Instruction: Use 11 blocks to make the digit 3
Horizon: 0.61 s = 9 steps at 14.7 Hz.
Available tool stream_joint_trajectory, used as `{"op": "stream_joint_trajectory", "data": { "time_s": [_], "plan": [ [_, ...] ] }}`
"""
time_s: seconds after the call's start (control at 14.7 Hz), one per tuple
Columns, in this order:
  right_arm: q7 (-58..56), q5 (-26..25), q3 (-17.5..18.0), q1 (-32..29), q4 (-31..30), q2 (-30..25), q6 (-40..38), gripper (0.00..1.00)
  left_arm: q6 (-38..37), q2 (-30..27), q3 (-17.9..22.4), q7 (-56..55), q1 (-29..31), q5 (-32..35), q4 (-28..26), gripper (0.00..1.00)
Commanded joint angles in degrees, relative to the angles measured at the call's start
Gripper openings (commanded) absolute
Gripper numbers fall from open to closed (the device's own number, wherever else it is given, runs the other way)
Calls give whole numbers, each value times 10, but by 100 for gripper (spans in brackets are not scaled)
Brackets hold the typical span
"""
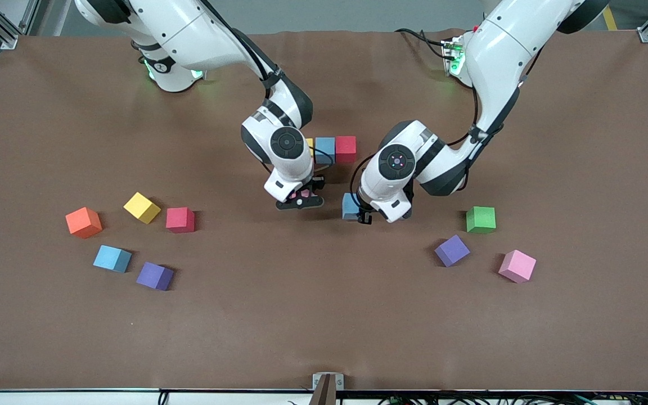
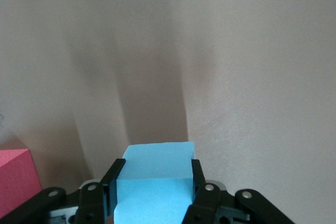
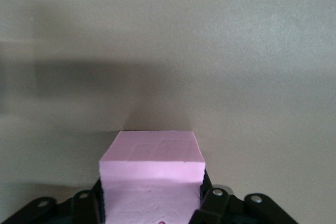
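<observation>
Both grippers carry foam cubes over the middle of the brown table [image 1: 76,337].

We see the left gripper [image 2: 153,182] pinching a light-blue foam cube [image 2: 155,179], the right gripper [image 3: 152,195] around a pink foam cube [image 3: 152,163], grip uncertain. A yellow-blue-red cube row [image 1: 335,149] lies toward the bases' edge; other cubes lie scattered toward both ends.

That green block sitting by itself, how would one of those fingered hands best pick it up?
From straight above, I would guess, closing the fingers on two opposite flat sides of the green block. It lies flat and nearly square to the table edges, apart from the purple block and pink block, so any pair of sides looks reachable.
</observation>
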Motion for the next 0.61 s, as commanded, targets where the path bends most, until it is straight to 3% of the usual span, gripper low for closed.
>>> {"op": "stream_joint_trajectory", "data": {
  "time_s": [0.0,0.27,0.54],
  "plan": [
    [21,8,-2,4,-22,-13,0,100,-12,0,2,-4,-5,14,11,29],
    [63,8,-2,7,-9,-16,-2,100,-12,-1,2,-4,-5,14,8,29],
    [140,8,0,8,43,-25,-49,100,-14,-3,2,-3,-5,14,8,29]
  ]
}}
